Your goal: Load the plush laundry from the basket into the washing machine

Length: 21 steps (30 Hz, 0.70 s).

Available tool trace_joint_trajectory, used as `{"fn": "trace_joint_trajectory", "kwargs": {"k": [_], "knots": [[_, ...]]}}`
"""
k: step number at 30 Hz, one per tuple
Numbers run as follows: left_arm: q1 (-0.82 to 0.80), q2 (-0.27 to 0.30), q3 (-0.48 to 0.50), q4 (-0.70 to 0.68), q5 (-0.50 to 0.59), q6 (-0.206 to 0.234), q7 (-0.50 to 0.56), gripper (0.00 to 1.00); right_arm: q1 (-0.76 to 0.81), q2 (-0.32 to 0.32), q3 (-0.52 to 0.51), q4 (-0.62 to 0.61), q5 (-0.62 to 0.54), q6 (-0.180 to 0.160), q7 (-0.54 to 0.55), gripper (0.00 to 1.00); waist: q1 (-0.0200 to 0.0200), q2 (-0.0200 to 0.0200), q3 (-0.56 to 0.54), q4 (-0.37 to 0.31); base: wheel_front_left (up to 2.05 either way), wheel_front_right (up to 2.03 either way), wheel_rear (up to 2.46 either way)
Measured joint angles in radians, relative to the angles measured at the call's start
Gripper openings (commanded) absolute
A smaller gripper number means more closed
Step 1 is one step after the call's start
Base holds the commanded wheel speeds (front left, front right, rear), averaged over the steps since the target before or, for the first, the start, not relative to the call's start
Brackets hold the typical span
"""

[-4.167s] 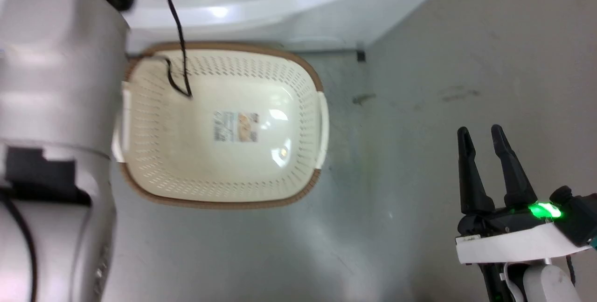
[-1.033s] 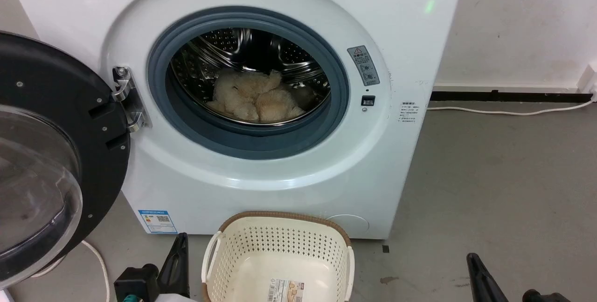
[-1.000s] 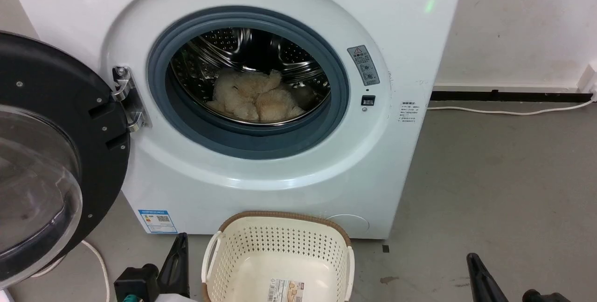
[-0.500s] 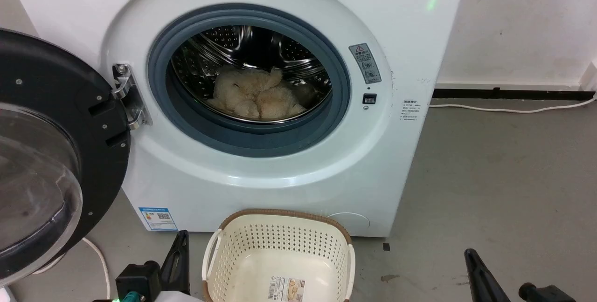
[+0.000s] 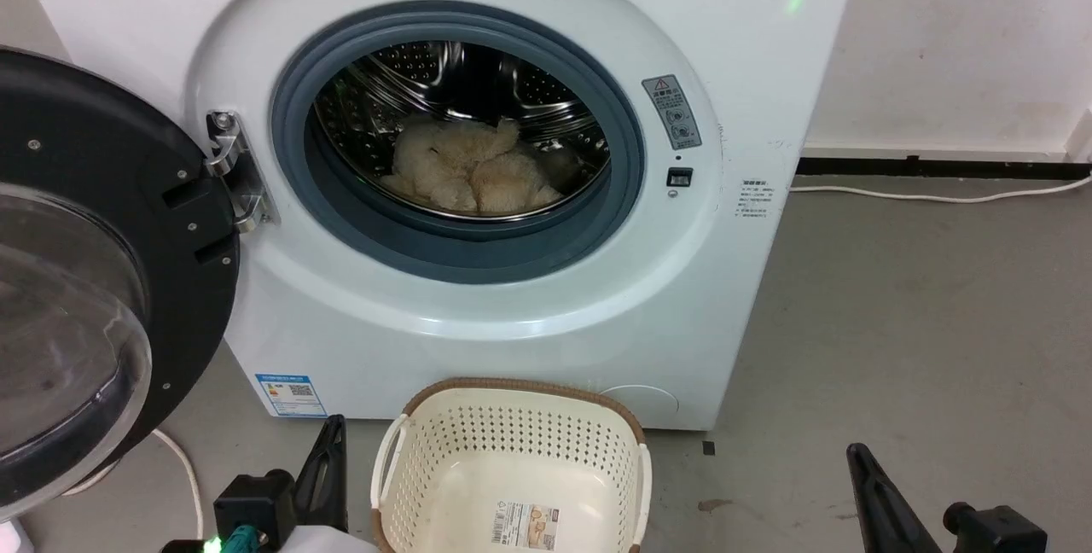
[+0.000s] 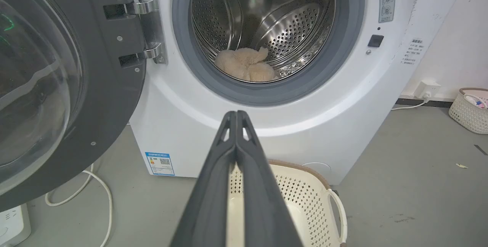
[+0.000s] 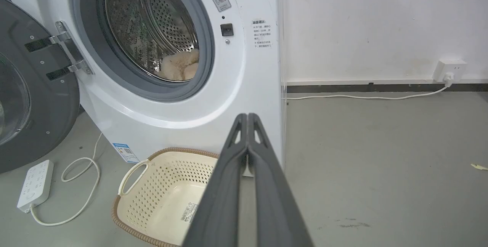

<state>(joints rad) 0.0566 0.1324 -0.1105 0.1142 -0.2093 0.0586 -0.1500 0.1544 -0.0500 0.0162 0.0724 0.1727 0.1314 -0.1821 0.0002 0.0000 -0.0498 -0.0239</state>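
Plush [image 5: 469,173] in washer [image 5: 512,314] drum [image 5: 409,66], 12 o'clock from bare basket [image 5: 520,386] set close for short lift. Left pincer [image 6: 236,115], right pincer [image 7: 248,117] pressed together, empty; loading likely done.

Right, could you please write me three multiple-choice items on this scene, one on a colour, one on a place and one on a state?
1. What colour is the rim of the basket?
A) brown
B) blue
C) red

2. Where is the plush laundry?
A) in the basket
B) hanging over the basket's rim
C) inside the washing machine

3. How does the machine's round door stand?
A) shut
B) swung open to the side
C) taken off its hinge

Answers:
1. A, the woven-look band around the cream walls is brown.
2. C, the cream bundle lies in the steel drum, and the basket holds only its label.
3. B, the door hangs on its hinge, well clear of the opening.
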Motion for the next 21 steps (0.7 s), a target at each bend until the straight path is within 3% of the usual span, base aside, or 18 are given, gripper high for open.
{"fn": "trace_joint_trajectory", "kwargs": {"k": [21], "knots": [[-0.014,-0.022,0.027,-0.026,0.050,-0.011,0.036,0.00,-0.030,0.000,-0.004,-0.016,-0.042,0.000,0.045,0.00,-0.0001,0.0000,0.013,0.006,0.00,0.00,0.00]]}}
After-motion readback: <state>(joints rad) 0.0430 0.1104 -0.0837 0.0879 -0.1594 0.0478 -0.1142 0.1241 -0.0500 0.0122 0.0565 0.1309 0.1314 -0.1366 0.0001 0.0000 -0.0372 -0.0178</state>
